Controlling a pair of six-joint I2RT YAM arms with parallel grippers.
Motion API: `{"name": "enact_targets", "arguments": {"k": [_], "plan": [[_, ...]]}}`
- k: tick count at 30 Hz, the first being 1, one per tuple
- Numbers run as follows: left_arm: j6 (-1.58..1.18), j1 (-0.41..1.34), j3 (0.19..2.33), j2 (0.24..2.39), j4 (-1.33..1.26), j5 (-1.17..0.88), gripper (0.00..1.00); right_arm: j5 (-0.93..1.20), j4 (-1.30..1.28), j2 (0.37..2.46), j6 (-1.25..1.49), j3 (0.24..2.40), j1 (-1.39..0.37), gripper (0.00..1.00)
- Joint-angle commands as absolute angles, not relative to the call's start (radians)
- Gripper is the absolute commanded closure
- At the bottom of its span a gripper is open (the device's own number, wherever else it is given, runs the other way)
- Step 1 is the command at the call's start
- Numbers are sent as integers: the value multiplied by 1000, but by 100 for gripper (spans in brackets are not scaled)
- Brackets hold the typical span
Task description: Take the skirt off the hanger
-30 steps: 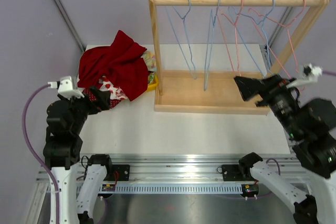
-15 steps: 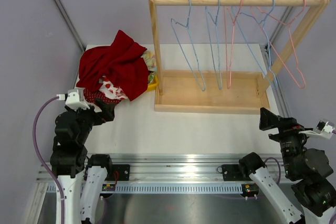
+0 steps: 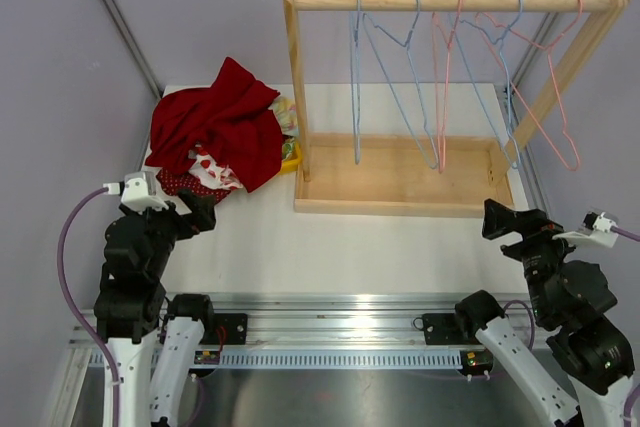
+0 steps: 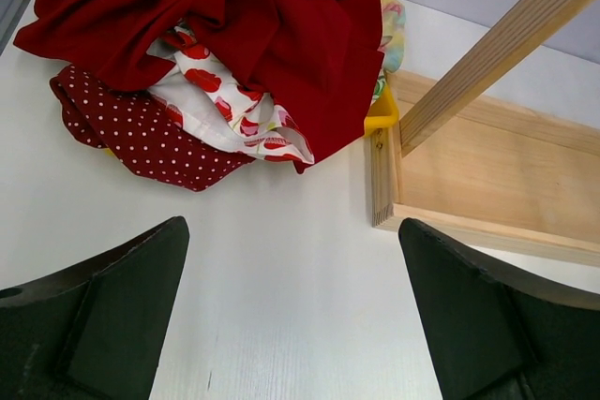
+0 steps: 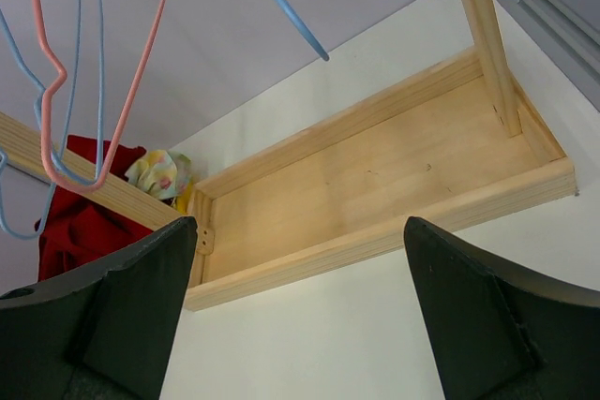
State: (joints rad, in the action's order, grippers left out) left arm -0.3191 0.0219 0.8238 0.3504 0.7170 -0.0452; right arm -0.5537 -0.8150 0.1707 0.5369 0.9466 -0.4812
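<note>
Left gripper (image 4: pixel 295 325) wide open near the red skirt (image 4: pixel 234 16) on the table (image 4: pixel 281 259) — right gripper (image 5: pixel 300 325) open too, facing the rack (image 5: pixel 375 175).

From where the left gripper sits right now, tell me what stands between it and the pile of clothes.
Nothing visible does. The left gripper is open, and only bare table lies between it and the pile of clothes, whose polka-dot cloth is nearest. The wooden rack stands off to the right of that path.

A white table (image 3: pixel 330 247) stands between pale lilac walls (image 3: pixel 200 7), metal rail (image 3: pixel 330 309) in front.
</note>
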Motion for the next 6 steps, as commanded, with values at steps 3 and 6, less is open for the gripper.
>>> {"name": "enact_targets", "arguments": {"k": [3,6], "plan": [[-331,28,819,370,687,-12,1,-538,-811,239,514,957,-479,1],[-330,28,822,379,692,-5,1,-561,-818,230,519,957,-479,0]]}}
